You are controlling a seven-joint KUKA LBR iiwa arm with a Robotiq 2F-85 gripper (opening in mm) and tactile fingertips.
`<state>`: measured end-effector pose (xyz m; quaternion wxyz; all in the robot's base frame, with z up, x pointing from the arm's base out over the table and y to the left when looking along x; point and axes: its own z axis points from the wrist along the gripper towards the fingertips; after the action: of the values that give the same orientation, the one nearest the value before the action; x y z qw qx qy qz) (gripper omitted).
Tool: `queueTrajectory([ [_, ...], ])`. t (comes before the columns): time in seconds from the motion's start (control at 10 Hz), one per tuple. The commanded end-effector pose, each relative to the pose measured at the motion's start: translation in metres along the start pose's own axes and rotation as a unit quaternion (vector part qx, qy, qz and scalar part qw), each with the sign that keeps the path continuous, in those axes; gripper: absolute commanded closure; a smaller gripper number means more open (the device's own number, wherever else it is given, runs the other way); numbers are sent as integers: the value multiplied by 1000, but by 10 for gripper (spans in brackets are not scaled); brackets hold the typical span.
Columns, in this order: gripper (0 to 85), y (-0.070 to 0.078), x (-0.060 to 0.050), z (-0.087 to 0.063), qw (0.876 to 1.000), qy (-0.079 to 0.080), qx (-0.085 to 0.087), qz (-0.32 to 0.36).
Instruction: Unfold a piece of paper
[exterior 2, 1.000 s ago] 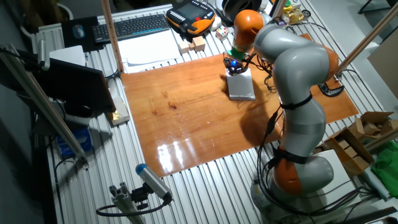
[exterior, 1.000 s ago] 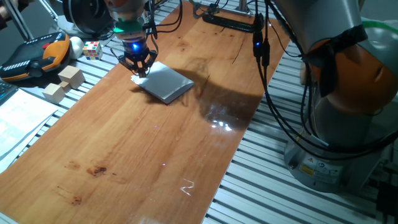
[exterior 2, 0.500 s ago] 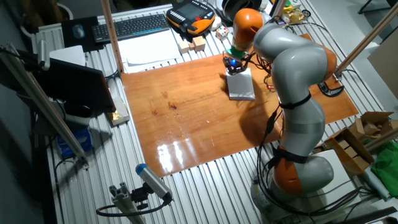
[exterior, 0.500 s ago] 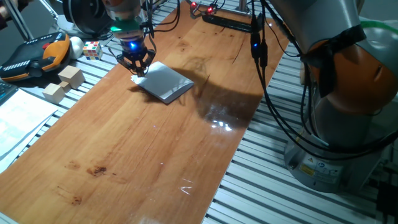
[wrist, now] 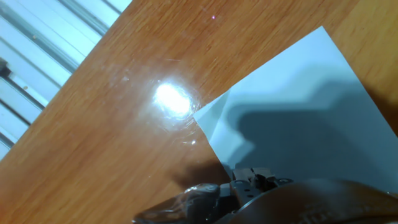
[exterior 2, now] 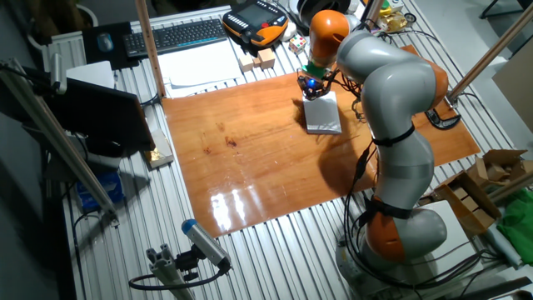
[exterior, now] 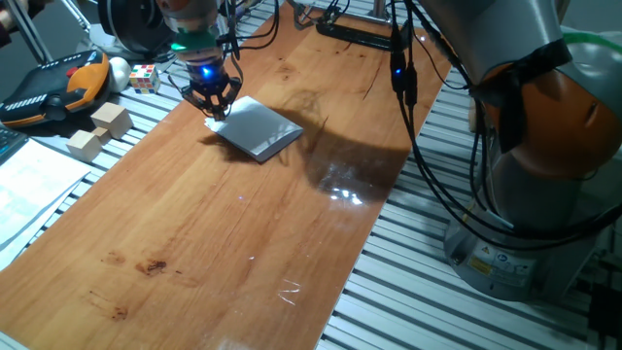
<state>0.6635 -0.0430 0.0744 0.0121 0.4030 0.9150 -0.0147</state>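
Observation:
The piece of paper lies folded on the wooden board, a grey-white rectangle near the board's far left edge. It also shows in the other fixed view and fills the right of the hand view. My gripper points down at the paper's left corner, also seen in the other fixed view. In the hand view the fingertips sit together on the paper's edge, near a sharp corner. The gripper looks shut on that edge.
Two tan wooden blocks and a colour cube sit on the slatted table left of the board. An orange-black pendant and printed sheets lie further left. A keyboard is behind. The arm's base stands right.
The gripper has stayed at the same height at the paper's left corner. The paper's place on the board looks unchanged.

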Motion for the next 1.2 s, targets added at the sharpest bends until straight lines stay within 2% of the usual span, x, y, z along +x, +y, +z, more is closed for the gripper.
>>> queueTrajectory([
  [0.0,830,0,0,0,1000,1,-1,0],
  [0.2,830,0,0,0,1000,-1,-2,4],
  [0.4,830,0,0,0,1000,-2,6,3],
  [0.6,830,3,-1,-2,1000,9,-4,30],
  [0.7,830,7,-2,-5,999,9,-4,35],
  [0.8,830,13,-3,-10,999,1,0,42],
  [0.9,830,18,-5,-12,999,-7,-6,49],
  [1.0,813,21,-7,-10,999,-10,-16,47],
  [1.1,700,23,-10,-8,998,-13,-23,50],
])
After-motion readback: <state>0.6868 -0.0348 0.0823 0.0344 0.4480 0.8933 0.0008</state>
